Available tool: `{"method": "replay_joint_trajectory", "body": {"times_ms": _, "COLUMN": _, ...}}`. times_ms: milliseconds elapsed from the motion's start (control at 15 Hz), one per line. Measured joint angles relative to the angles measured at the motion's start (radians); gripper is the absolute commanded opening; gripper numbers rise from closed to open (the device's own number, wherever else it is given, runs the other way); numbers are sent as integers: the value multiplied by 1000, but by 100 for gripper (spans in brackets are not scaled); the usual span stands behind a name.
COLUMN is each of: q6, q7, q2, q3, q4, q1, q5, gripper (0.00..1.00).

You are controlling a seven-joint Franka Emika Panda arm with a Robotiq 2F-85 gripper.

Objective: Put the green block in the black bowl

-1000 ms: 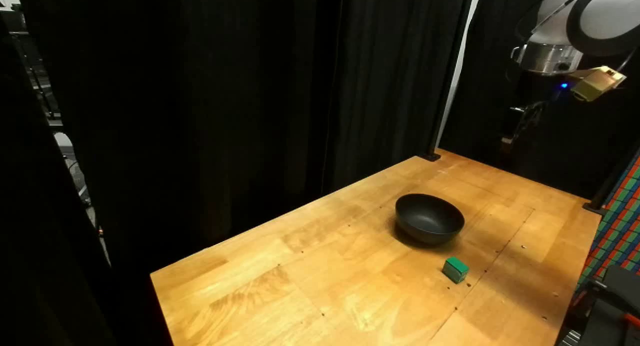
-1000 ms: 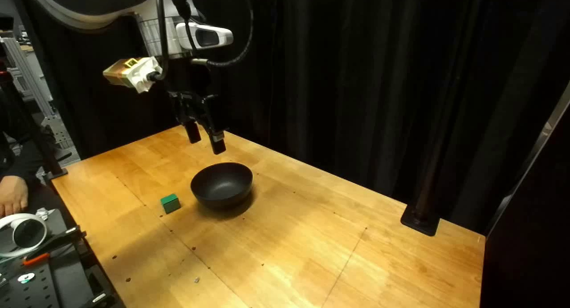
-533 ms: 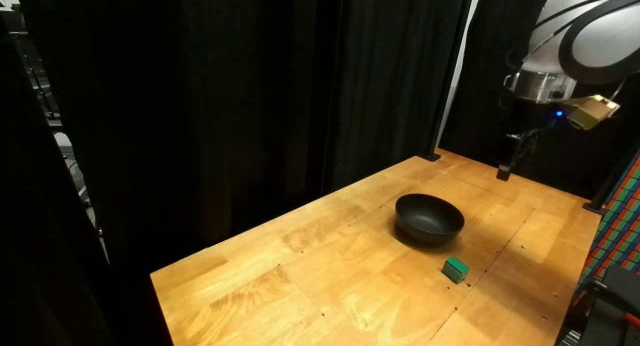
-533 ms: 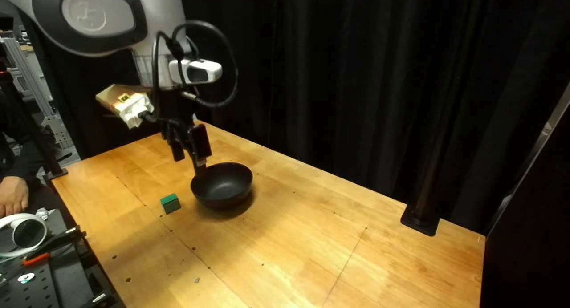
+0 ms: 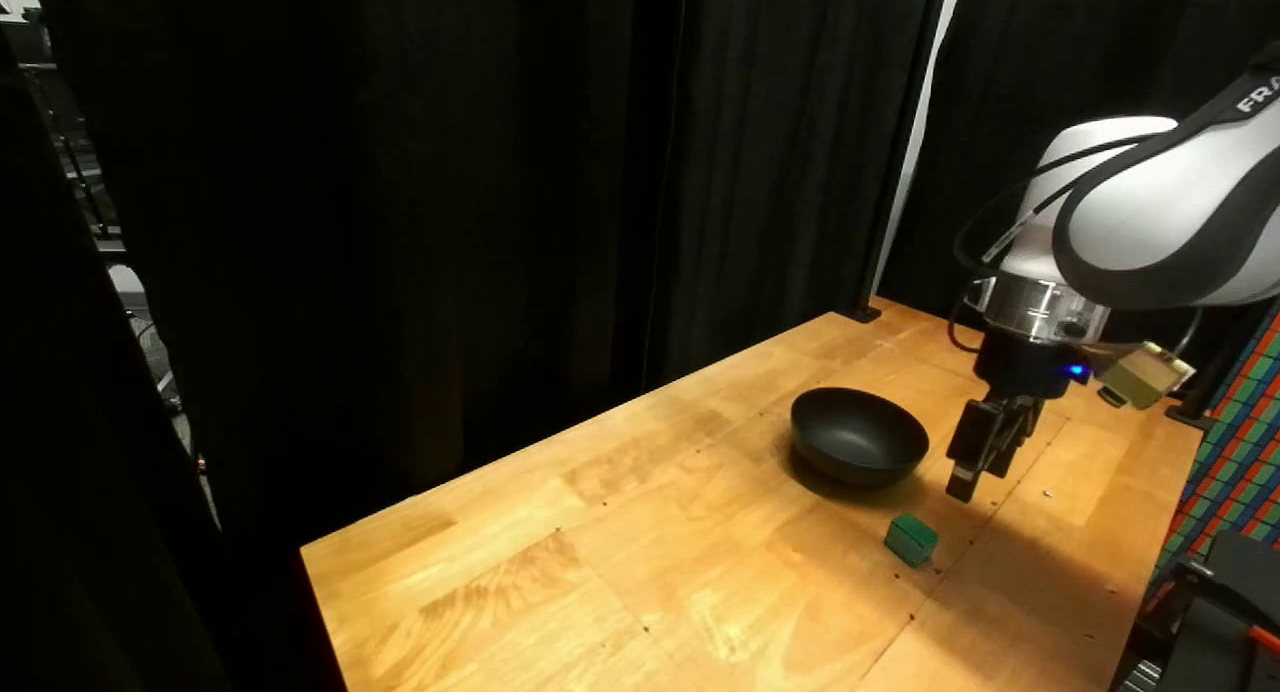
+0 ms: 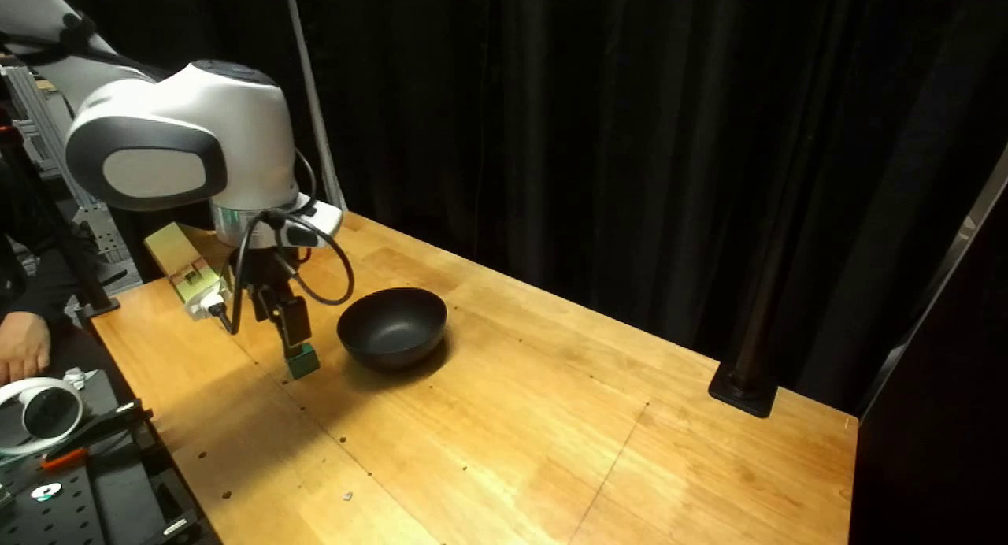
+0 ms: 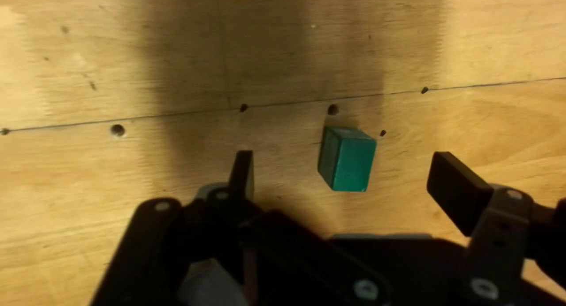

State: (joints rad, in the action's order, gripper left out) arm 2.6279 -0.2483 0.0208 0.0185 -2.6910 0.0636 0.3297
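The green block (image 5: 911,540) sits on the wooden table beside the black bowl (image 5: 858,437), apart from it. In an exterior view the block (image 6: 304,363) is partly covered by a finger, and the bowl (image 6: 392,332) stands to its right. My gripper (image 5: 981,474) is open and empty, above the table near the block. In the wrist view the block (image 7: 353,164) shows between the two spread fingers of the gripper (image 7: 342,173), a little ahead of them and touching neither. The bowl is empty and is out of the wrist view.
The wooden table (image 5: 640,562) has small dark holes and a seam line near the block. Black curtains (image 6: 598,135) stand behind it. A side cart (image 6: 118,482) with a white headset (image 6: 47,415) and a person's hand (image 6: 24,344) are beyond the table's edge.
The arm has come down from high above the table's far end and moved toward the block. The gripper stays open. The block and the bowl have not moved.
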Motion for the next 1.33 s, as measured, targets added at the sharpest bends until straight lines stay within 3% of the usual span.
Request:
{"method": "replay_joint_trajectory", "body": {"times_ms": 267, "q6": 151, "q7": -36, "q2": 95, "q3": 66, "q4": -1, "q1": 7, "q5": 107, "gripper": 100}}
{"method": "replay_joint_trajectory", "body": {"times_ms": 533, "q6": 284, "q7": -34, "q2": 197, "q3": 121, "q4": 1, "q1": -3, "q5": 112, "gripper": 100}}
{"method": "replay_joint_trajectory", "body": {"times_ms": 600, "q6": 309, "q7": -32, "q2": 221, "q3": 133, "q4": 2, "q1": -8, "q5": 109, "gripper": 75}}
{"method": "replay_joint_trajectory", "body": {"times_ms": 667, "q6": 332, "q7": -26, "q2": 244, "q3": 145, "q4": 4, "q1": -15, "q5": 102, "gripper": 74}}
{"method": "replay_joint_trajectory", "body": {"times_ms": 1200, "q6": 505, "q7": 149, "q2": 309, "q3": 137, "q4": 7, "q1": -27, "q5": -83, "gripper": 11}}
{"method": "replay_joint_trajectory", "body": {"times_ms": 1333, "q6": 507, "q7": 190, "q2": 304, "q3": 102, "q4": 6, "q1": -14, "q5": -120, "gripper": 14}}
